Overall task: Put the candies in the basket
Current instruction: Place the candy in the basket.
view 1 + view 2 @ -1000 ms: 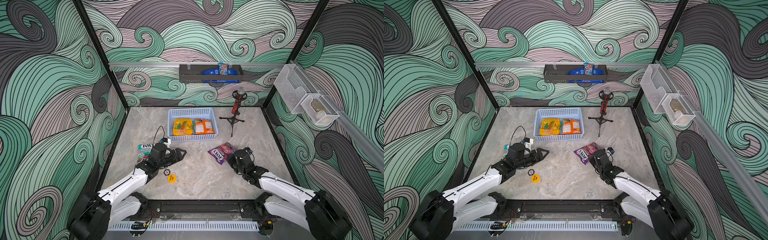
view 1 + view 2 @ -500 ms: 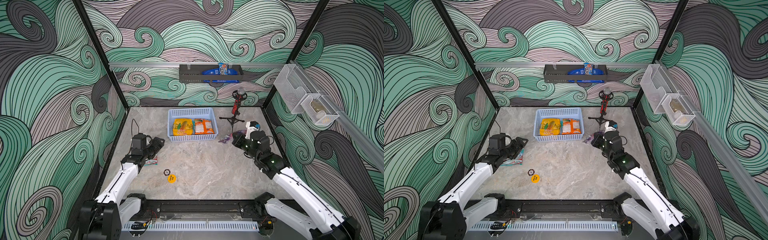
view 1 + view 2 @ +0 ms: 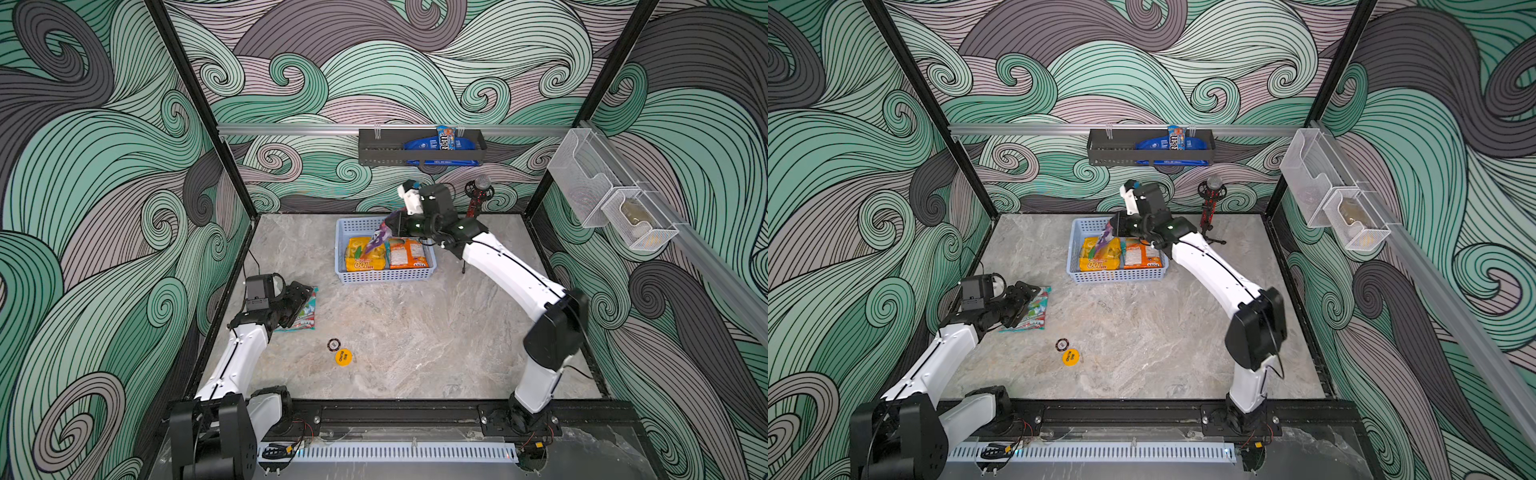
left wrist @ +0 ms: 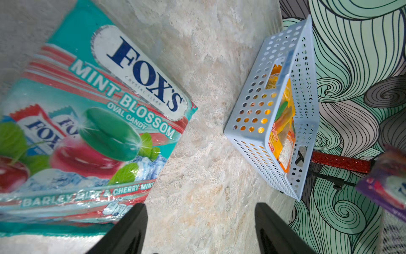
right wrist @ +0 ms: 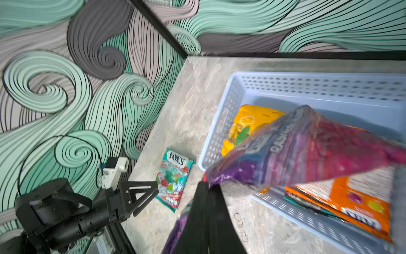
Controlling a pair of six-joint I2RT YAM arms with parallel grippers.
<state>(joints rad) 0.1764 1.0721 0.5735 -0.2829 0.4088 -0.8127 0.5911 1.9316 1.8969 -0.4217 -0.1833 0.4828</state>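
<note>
Swung in from the side, the purple FOX'S bag (image 3: 377, 240) now dangles over the basket (image 3: 386, 276), pinched tight in the right end effector (image 3: 394, 226). Mint bag (image 3: 306, 318) lies flat on the bench (image 3: 415, 340) beside the left end effector (image 3: 302, 291), its fingers spread.

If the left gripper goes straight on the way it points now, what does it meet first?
Probably the bare table, between the mint bag and the basket; depth is unclear.
</note>
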